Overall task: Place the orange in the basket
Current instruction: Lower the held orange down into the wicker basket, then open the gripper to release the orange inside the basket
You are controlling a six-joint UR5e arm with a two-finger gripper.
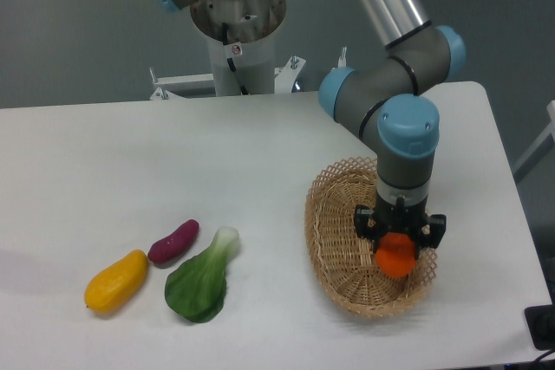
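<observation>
The basket [334, 240] is an oval tan wicker one with a lacy rim, on the right side of the white table. My gripper [398, 247] hangs slightly tilted over the basket's right half. It is shut on the orange [395, 256], a small round orange-red fruit that shows just below the black gripper body, inside the basket's outline. I cannot tell whether the orange touches the basket floor. The fingertips are mostly hidden by the orange and the gripper body.
At the front left lie a yellow-orange mango-like fruit [116, 281], a purple sweet potato [173, 242] and a green leafy bok choy [202, 278]. The arm's base column [236, 32] stands behind the table's far edge.
</observation>
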